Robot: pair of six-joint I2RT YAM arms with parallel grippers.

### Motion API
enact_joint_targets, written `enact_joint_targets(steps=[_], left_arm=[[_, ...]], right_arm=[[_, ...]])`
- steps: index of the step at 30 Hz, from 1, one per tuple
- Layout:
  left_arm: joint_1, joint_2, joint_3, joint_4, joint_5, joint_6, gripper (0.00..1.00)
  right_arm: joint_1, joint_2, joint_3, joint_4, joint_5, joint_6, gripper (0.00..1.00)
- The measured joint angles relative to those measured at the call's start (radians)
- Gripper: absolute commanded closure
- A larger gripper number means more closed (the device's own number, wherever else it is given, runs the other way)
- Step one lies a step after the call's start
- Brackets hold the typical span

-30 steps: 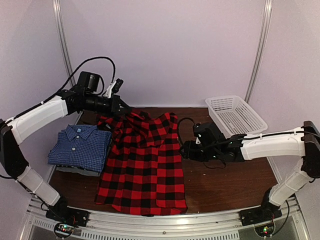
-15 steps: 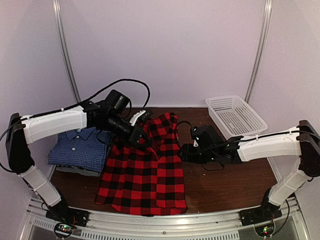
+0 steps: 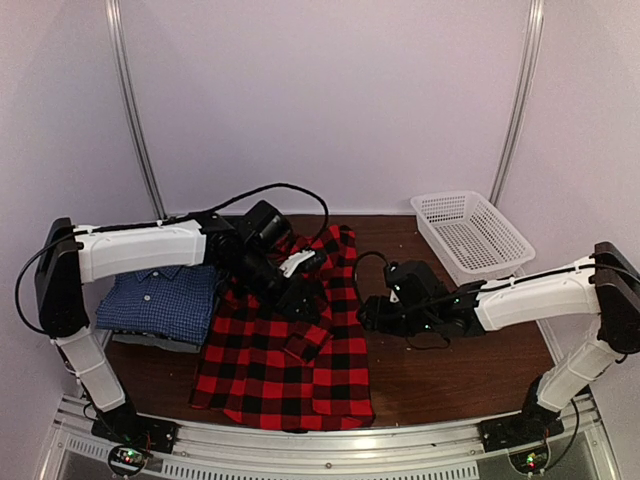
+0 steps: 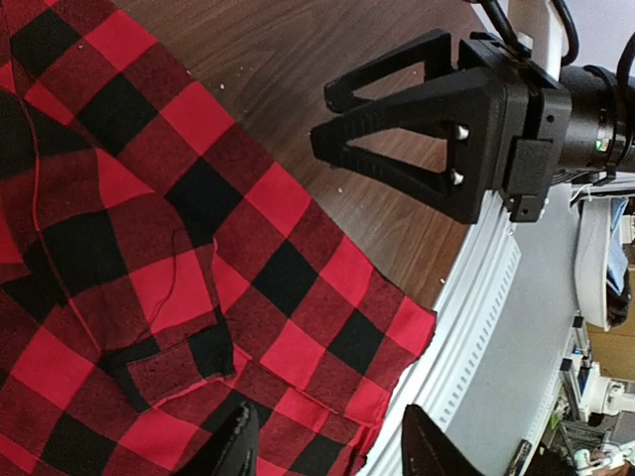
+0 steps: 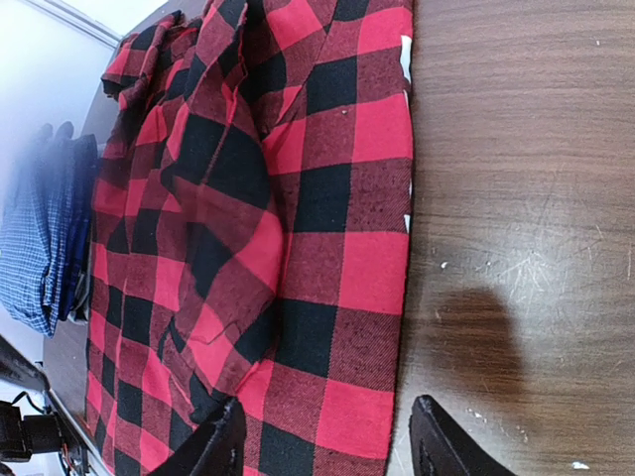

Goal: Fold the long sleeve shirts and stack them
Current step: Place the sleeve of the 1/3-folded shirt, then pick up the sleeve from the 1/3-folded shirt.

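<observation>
**Plaid shirt mid-fold, both grippers free**

The big red-and-black plaid shirt (image 3: 285,372) is spread flat across the middle of the table (image 3: 450,362), hem toward the arms. One sleeve (image 3: 303,343) lies across its body. Off to the left, the blue checked shirt (image 3: 160,300) sits folded on top of a darker one (image 3: 148,341), so the stack looks started.

The left gripper (image 3: 311,300) hangs low over the plaid's chest. In its wrist view the jaws are spread wide with nothing pinched between them. The right gripper (image 5: 326,407) hovers over bare wood just beside the shirt's right edge, jaws equally wide and empty.

I'd call this the sleeve-tucking stage, about finished. The next move looks like a body fold. Each gripper needs a clean pinch on its own side of the cloth, and the two must lift together so the tucked sleeve doesn't slide out.
</observation>
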Motion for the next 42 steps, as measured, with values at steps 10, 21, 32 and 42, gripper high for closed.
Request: enact_joint_targets(steps=[10, 21, 32, 42], left_arm=[[0.014, -0.121, -0.111, 0.097, -0.159, -0.135, 0.49], [0.183, -0.351, -0.484, 0.187, -0.273, -0.292, 0.51], [0.238, -0.433, -0.549, 0.215, -0.277, -0.301, 0.52], [0.262, -0.433, -0.55, 0.215, -0.262, -0.272, 0.52]], right_arm=[[0.107, 0.019, 0.066, -0.069, 0.07, 0.002, 0.36], [0.303, 0.425, 0.623, -0.302, 0.201, -0.068, 0.41], [0.324, 0.713, 0.977, -0.597, 0.306, -0.081, 0.41], [0.324, 0.806, 1.088, -0.674, 0.317, -0.072, 0.41]])
